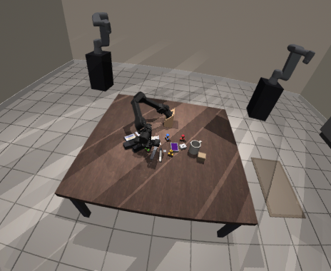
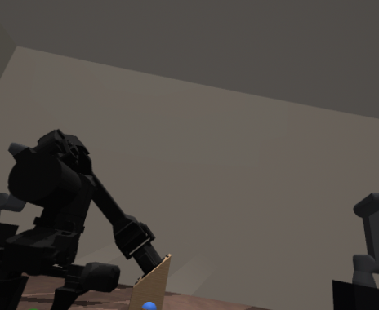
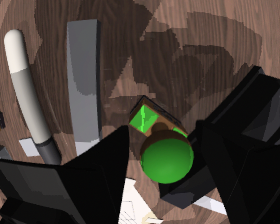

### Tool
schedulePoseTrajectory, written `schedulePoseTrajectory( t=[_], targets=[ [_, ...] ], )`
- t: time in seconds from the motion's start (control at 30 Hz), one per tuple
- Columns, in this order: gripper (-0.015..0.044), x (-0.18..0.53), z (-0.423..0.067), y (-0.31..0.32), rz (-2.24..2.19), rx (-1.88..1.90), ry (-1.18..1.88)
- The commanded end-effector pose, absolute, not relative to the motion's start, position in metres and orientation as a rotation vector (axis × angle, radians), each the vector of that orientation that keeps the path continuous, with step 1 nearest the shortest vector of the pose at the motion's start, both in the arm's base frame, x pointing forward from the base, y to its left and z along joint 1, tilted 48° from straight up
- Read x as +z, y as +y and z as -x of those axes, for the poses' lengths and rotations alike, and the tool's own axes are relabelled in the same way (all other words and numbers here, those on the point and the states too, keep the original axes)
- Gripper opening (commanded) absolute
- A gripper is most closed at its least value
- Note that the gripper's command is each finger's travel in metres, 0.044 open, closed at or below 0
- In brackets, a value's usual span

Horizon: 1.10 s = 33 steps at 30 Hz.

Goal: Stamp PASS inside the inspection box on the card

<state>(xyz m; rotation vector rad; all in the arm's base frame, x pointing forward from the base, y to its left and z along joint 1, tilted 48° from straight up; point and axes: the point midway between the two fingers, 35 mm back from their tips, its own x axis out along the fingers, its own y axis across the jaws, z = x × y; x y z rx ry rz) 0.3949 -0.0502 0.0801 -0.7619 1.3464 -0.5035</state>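
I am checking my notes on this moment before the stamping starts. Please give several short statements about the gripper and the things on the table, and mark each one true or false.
1. The gripper is open, with the green-knobbed stamp between its fingers. True.
2. The gripper already clamps the stamp. False: the fingers stand apart and hold nothing.
3. A white pen-like stick lies beside a grey bar on the table. True.
4. The grey mug lies tipped on its side. False: it stands upright.
5. The purple pad lies between the yellow-knobbed stamp and the red-knobbed stamp. True.
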Motion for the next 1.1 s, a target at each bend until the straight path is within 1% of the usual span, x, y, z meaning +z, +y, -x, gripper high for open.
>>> schedulePoseTrajectory(
  t=[0.0, 0.23, 0.93, 1.03, 1.07],
  targets=[
    [0.0222, 0.0749, -0.3928, -0.0542, 0.768, -0.5, 1.356],
    [0.0222, 0.0749, -0.3928, -0.0542, 0.768, -0.5, 1.356],
    [0.0082, 0.0773, -0.3942, -0.0536, 0.763, -0.505, 1.35],
    [0.0003, 0.0777, -0.3942, -0.0531, 0.763, -0.505, 1.349],
    [0.0, 0.078, -0.3941, -0.0527, 0.763, -0.505, 1.349]
  ],
)
